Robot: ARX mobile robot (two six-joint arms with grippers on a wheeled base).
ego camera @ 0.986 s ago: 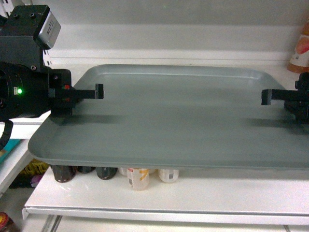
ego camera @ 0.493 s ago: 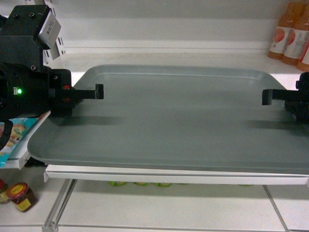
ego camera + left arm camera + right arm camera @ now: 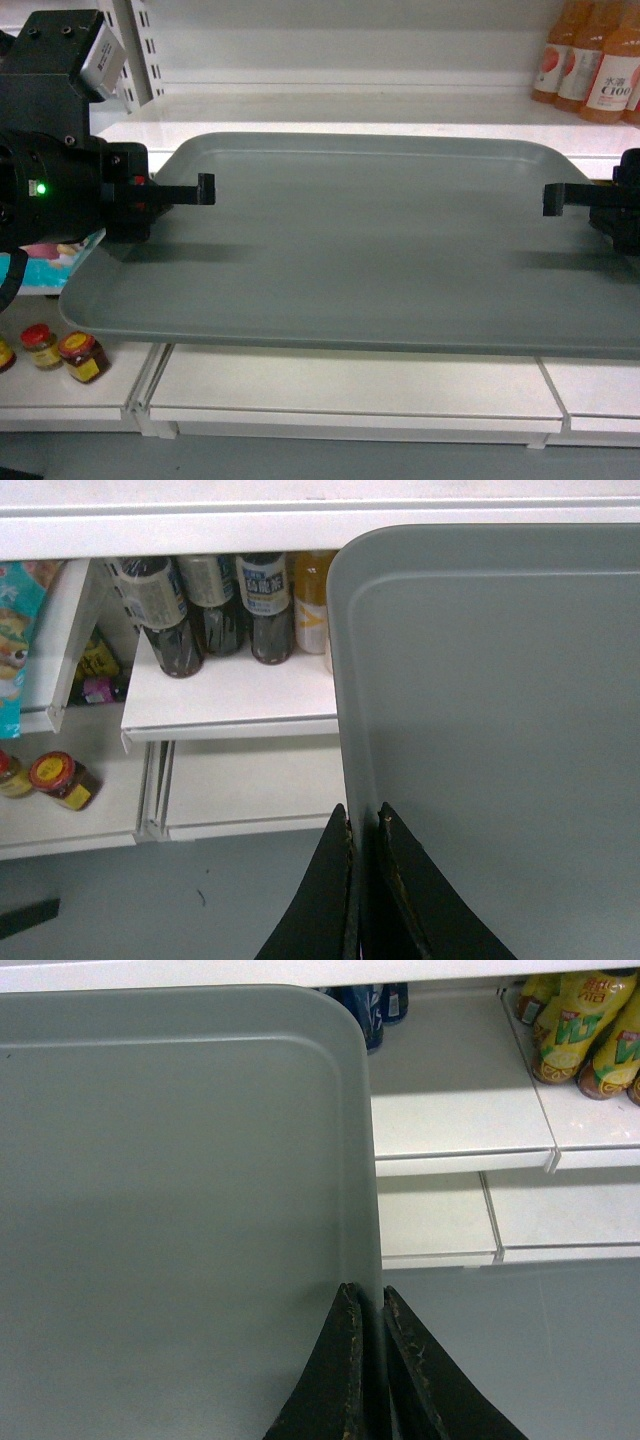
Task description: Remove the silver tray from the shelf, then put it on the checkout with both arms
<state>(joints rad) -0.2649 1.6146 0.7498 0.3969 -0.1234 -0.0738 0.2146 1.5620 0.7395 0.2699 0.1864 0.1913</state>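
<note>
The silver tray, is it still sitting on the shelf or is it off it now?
Off. Both wrist views show the silver tray overhanging floor and lower shelves, its rims pinched by the left gripper and right gripper.

A shop interior is indicated. White metal shelf boards (image 3: 350, 395) with lipped front edges are stacked in tiers and hung on slotted uprights (image 3: 128, 50). Goods are ranged in rows: orange drink bottles (image 3: 590, 65) on the upper board, dark-capped bottles (image 3: 215, 610) and yellow-labelled bottles (image 3: 585, 1030) on lower boards, small red-lidded jars (image 3: 62, 352) at the bottom left. A teal packet (image 3: 25, 640) is seen at the side. Grey floor (image 3: 520, 1350) lies below.
</note>
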